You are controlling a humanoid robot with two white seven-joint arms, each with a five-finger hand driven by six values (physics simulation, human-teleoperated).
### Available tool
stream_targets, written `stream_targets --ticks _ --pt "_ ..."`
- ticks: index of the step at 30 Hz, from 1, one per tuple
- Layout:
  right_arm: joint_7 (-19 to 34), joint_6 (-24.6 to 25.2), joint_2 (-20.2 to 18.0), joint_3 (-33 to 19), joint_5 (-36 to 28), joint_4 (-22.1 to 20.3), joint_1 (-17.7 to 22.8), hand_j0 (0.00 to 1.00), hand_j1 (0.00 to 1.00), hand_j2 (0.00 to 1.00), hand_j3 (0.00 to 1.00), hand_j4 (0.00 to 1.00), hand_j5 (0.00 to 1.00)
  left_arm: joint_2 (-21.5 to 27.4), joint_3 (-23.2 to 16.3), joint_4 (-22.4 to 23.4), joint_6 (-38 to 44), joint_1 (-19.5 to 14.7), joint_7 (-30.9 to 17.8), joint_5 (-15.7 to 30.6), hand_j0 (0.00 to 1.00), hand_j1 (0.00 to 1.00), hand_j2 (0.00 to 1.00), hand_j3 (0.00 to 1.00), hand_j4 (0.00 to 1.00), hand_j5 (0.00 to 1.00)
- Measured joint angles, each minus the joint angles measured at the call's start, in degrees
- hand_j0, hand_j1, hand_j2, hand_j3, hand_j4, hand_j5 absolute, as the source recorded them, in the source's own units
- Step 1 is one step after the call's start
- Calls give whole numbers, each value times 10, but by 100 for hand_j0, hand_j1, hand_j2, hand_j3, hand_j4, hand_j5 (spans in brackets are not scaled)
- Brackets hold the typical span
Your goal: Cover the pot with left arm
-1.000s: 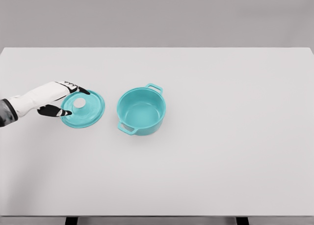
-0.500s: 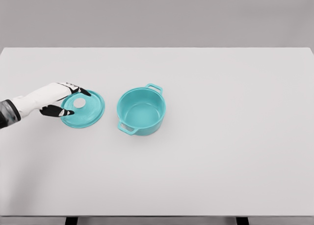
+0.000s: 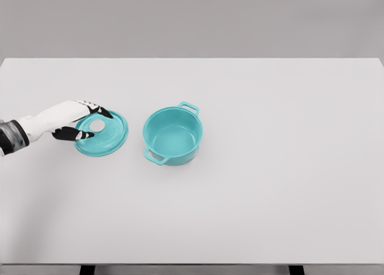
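The white table (image 3: 252,215) stretches bare across the near part of the view, with dark leg tops just showing at its front edge. Farther in, left of centre, stands the teal pot (image 3: 173,135), upright and uncovered, its hollow inside open to view; one loop handle points toward the near left, the other toward the far right. Just left of the pot, apart from it with a strip of table between, lies the teal lid (image 3: 107,135), flat on the table with a pale round knob near its middle. The left hand (image 3: 73,119) comes in from the picture's left edge and reaches the lid's side farthest from the pot. Its dark-tipped fingers (image 3: 101,111) are narrowly parted over the lid's far-left rim, and the thumb lies at the near-left rim, so the hand brackets that edge. Whether it actually grips the lid cannot be told.
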Motion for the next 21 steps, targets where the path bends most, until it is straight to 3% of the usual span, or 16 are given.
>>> stream_targets --ticks 21 --pt "0 0 0 0 0 0 0 100 100 100 100 100 100 -4 -3 12 0 0 0 -1 65 65 65 65 65 65"
